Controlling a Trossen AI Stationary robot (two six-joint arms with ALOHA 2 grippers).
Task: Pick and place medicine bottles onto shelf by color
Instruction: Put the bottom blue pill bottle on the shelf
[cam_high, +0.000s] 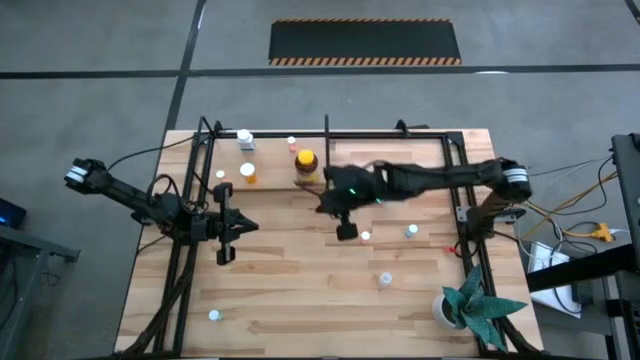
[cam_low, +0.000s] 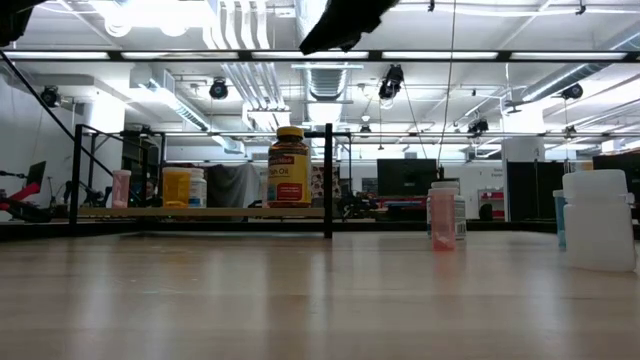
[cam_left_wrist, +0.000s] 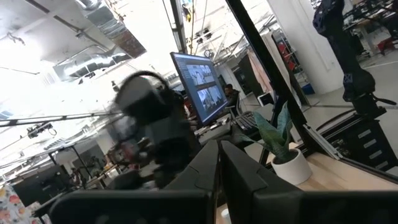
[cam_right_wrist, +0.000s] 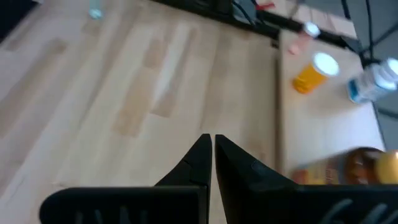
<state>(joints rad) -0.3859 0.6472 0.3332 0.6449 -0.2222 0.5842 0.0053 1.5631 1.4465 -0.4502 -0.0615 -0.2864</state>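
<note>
Four loose bottles (cam_high: 385, 279); five on shelf (cam_high: 275, 185).

An amber jar (cam_low: 288, 167) stood on the shelf (cam_low: 200, 212) beside the divider post (cam_low: 328, 180), with an orange bottle (cam_low: 176, 187) and a pink one (cam_low: 121, 188) further along. Four bottles (cam_low: 443, 215) (cam_low: 598, 220) stood on the table (cam_low: 300, 300).

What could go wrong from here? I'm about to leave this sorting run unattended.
The right gripper hangs shut and empty just off the shelf beside the amber jar; a careless swing might topple it. Loose bottles, like the pale blue one, lie under that arm's path and could be scattered. The small orange bottle stands upright but may roll if tipped.
</note>
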